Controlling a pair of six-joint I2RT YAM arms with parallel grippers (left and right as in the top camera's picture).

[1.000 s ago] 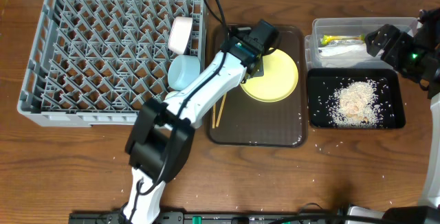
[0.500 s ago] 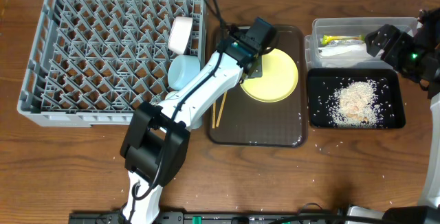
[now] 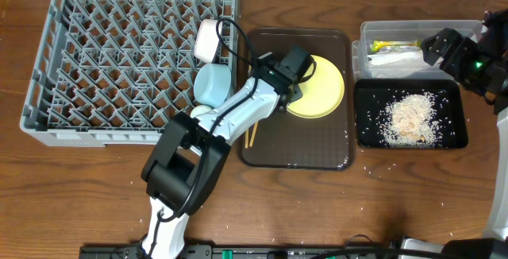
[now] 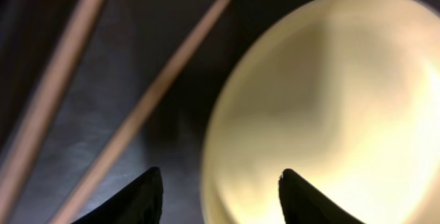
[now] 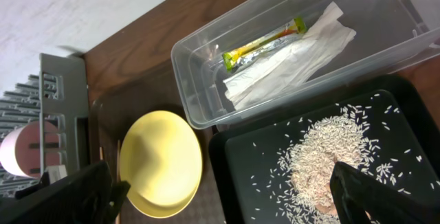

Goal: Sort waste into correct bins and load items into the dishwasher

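- The left claw (image 4: 216,183) has come down, tips apart, with the yellow plate (image 4: 323,100) rim between them and the chopsticks (image 4: 148,104) just beside.
- Likely next: gripping the plate for the rack (image 3: 119,60).
- The right claw (image 5: 223,186) hangs apart, empty.

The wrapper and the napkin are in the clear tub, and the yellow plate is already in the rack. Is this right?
Not fully. The plate lies on the brown tray, not in the rack; the overhead view shows it. The wrapper and napkin are in the tub.
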